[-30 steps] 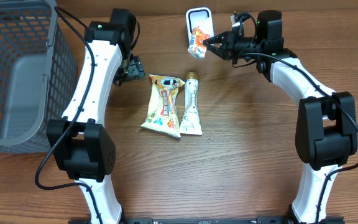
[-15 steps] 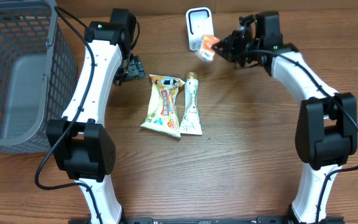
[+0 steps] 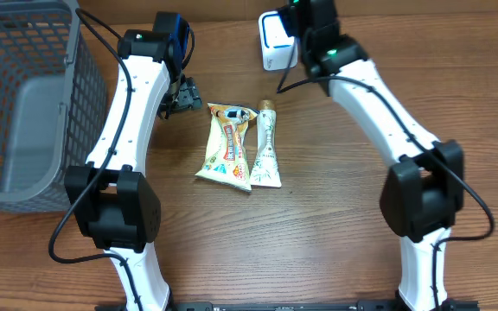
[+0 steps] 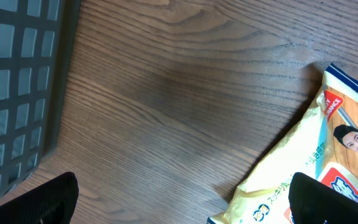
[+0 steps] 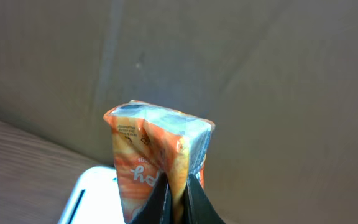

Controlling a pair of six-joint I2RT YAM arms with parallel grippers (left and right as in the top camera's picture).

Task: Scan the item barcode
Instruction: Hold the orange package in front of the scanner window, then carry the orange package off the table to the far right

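My right gripper (image 5: 178, 200) is shut on the lower edge of an orange snack packet (image 5: 157, 155), which stands upright above its fingers. The white scanner (image 5: 95, 198) shows just below and left of the packet. From overhead, the scanner (image 3: 272, 41) stands at the table's back edge, and the right wrist (image 3: 318, 34) hangs over its right side, hiding the packet and the fingers. My left gripper (image 3: 185, 95) is open, well above the wood, with nothing between its fingers (image 4: 48, 200). The corner of a yellow packet (image 4: 297, 168) lies by its right finger.
A yellow packet (image 3: 227, 147) and a pale tube (image 3: 266, 149) lie side by side mid-table. A grey mesh basket (image 3: 15, 104) fills the left side, its wall (image 4: 17, 93) close to the left gripper.
The right arm has swung left and turned, lifting the orange packet from the scanner's front edge up toward the back. The left arm has not moved.
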